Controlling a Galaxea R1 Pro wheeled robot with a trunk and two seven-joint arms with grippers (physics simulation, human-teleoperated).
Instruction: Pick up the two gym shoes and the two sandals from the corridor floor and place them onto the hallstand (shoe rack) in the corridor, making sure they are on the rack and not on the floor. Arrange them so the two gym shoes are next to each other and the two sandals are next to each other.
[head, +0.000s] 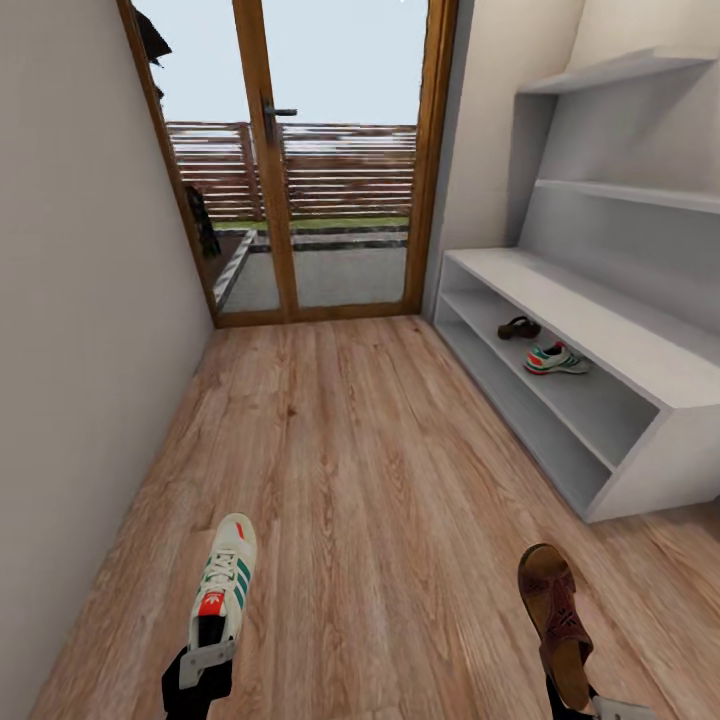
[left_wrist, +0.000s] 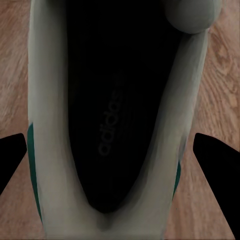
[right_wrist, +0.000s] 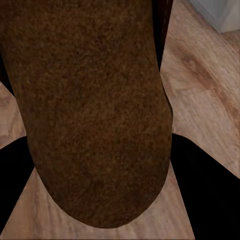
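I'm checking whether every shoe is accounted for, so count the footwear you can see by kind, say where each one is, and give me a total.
Gym shoes: 2, one in the left hand as gym shoe, one on the hallstand shelf.
Sandals: 2, one in the right hand as sandal, one on the same shelf.
Total: 4

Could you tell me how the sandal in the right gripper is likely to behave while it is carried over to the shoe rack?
The sandal looks flat and thin, so it is probably light. Held near one end by the right gripper, its long free end may droop or swing. The patterned leather upper suggests some flex rather than stiffness.
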